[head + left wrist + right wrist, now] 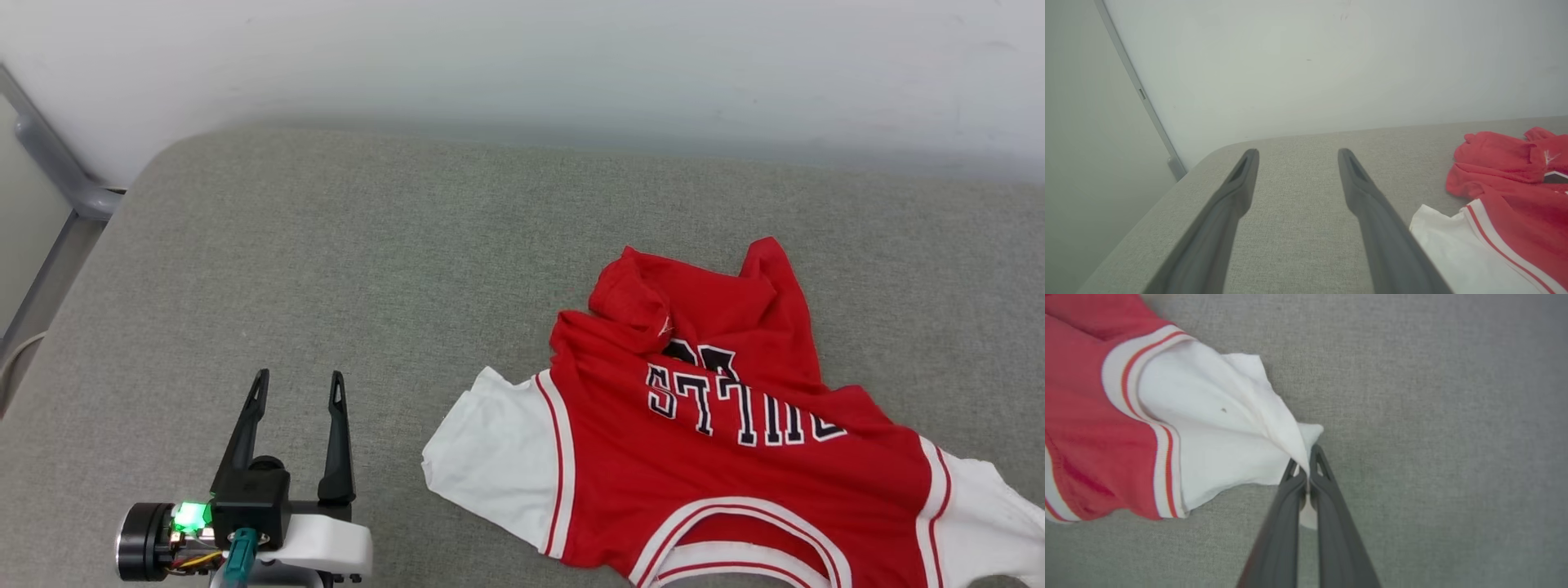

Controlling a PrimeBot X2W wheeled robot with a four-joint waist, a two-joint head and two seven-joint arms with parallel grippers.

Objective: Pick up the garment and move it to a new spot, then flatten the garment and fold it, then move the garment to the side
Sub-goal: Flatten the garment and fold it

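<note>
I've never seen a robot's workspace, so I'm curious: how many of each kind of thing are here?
Red jersey T-shirt with white sleeves: 1
Dark two-fingered grippers: 2 (left gripper, right gripper)
Grey fabric cushion: 1
Total: 4

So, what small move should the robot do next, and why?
Probably open the right end effector to let go: its jaws are shut on the white sleeve of the garment, which lies crumpled on the grey cushion. The left end effector is open, apart from it.
</note>
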